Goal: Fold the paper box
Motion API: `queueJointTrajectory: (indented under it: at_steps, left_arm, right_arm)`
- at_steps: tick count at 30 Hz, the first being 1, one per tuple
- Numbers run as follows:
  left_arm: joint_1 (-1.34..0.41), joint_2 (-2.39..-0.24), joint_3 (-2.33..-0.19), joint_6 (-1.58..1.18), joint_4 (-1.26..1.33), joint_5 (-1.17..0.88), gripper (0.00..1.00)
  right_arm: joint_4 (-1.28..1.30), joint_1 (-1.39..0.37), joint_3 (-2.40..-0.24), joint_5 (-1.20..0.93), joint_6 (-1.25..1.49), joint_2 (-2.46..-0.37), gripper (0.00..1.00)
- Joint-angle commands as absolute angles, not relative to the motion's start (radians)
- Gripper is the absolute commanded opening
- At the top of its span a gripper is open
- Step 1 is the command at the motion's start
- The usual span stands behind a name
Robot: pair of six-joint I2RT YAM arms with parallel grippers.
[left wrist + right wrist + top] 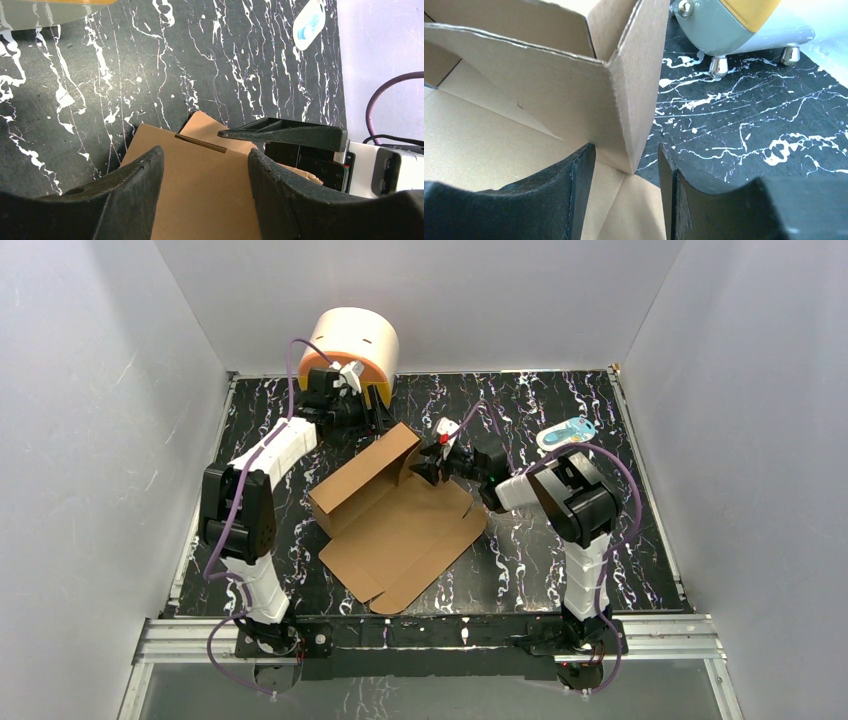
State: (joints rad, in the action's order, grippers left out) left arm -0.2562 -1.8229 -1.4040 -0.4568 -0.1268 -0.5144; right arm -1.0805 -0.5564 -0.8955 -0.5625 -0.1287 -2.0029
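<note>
The paper box (pixel 400 525) is brown corrugated cardboard in the middle of the black marbled table, its back wall and a side flap standing and its wide front panel lying flat. My left gripper (pixel 383 420) hovers over the top of the raised back wall. In the left wrist view its fingers (pixel 135 195) stand apart with the slotted panel (pixel 200 190) showing between them. My right gripper (pixel 432 464) is at the box's right rear corner. Its jaws straddle the folded corner (pixel 624 100), open, and the right finger (pixel 679 195) is apart from the card.
A round cream drum (pixel 352 340) with orange and yellow drawers stands at the back left, close behind the left gripper; its metal feet (pixel 719 65) show in the right wrist view. A small white and blue item (pixel 566 433) lies at the back right. White walls enclose the table.
</note>
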Motion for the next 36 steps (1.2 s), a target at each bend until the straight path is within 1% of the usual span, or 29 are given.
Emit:
queueJointTrajectory:
  at_steps: [1,4,8,16,20,23,29,36]
  left_arm:
    - [-0.255,-1.827,-1.450,-0.467,-0.146,-0.577,0.60]
    - [-0.255,-1.850,-1.465,-0.471,-0.157,-0.595,0.60]
    - [-0.255,-1.860,-1.460,-0.488,-0.143,-0.619,0.60]
    - [-0.255,-1.856,-1.433,-0.533,-0.111,-0.688,0.60]
    - [-0.254,-1.845,-1.406,-0.560,-0.101,-0.708,0.60]
    - [-0.257,-1.832,-1.379,-0.575,-0.091,-0.718,0.60]
    - [-0.270,-1.810,-1.324,-0.586,-0.087,-0.717,0.62]
    - [-0.292,-1.827,-1.281,-0.583,-0.082,-0.691,0.63]
  right_arm:
    - [-1.191,-0.554,-0.966,-0.596,-0.113,-2.012,0.57]
    - [-1.192,-0.554,-0.998,-0.623,-0.105,-2.021,0.56]
    - [-1.178,-0.554,-1.023,-0.631,-0.091,-2.021,0.49]
    - [-1.186,-0.554,-0.987,-0.623,-0.066,-1.956,0.42]
    - [-1.155,-0.554,-0.944,-0.615,-0.047,-1.889,0.42]
    - [-1.152,-0.555,-0.895,-0.592,-0.031,-1.831,0.47]
    - [-1.129,-0.567,-0.799,-0.552,-0.031,-1.740,0.53]
    - [-1.117,-0.606,-0.738,-0.491,-0.059,-1.723,0.57]
